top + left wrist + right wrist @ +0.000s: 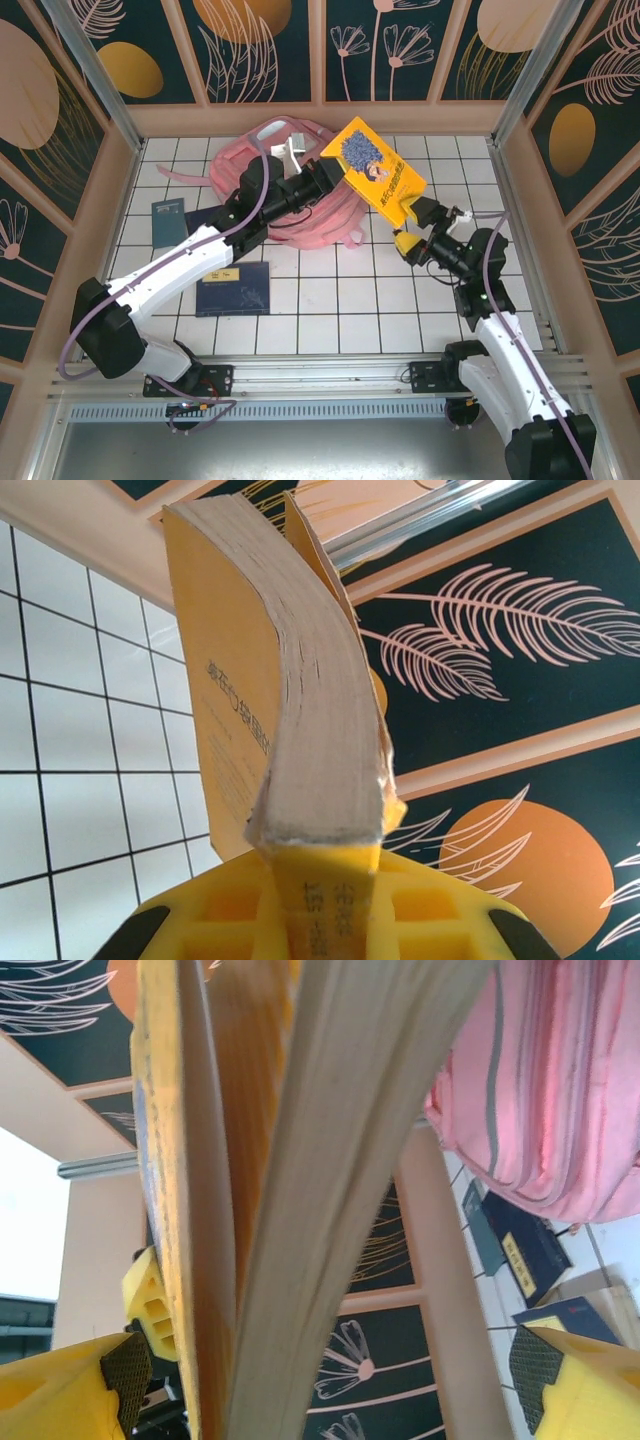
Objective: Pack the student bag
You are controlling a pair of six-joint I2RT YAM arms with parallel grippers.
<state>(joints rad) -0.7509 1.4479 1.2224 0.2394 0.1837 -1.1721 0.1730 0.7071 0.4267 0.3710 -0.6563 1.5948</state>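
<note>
The left gripper [325, 885] has its yellow fingers pressed onto one edge of a yellow book [300, 730], pinching it so the pages bow upward. The book hangs tilted in the air. At its near right corner the right gripper [413, 226] has its fingers spread wide, one on each side of the book and clear of it. The student bag [235, 160] lies at the far middle of the table [330, 300], just left of the book. Two dark blue books [232, 290] lie flat on the left.
</note>
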